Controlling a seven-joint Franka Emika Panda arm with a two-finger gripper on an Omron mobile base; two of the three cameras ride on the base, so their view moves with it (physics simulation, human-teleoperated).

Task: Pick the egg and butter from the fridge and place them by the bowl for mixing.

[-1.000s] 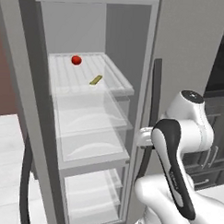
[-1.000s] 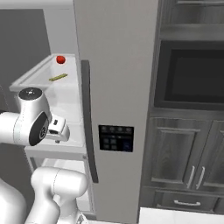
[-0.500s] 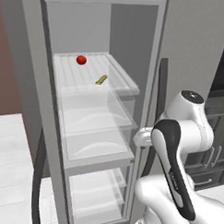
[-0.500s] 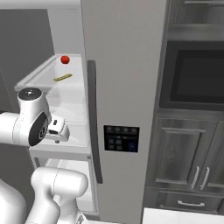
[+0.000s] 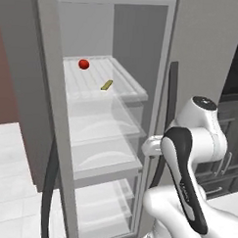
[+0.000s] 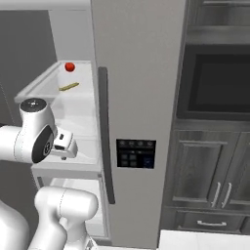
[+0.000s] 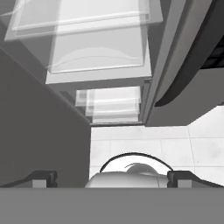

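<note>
Gripper (image 7: 111, 177) points down at the pale floor in front of the fridge (image 5: 202, 56), its fingertips (image 7: 43, 177) spread wide with nothing between them; the fridge stands open, and on its top translucent shelf (image 5: 122, 84) the butter (image 5: 107, 84) lies near the front, well apart from a red ball (image 5: 83, 64) further back; the egg is hard to make out, perhaps hidden.
</note>
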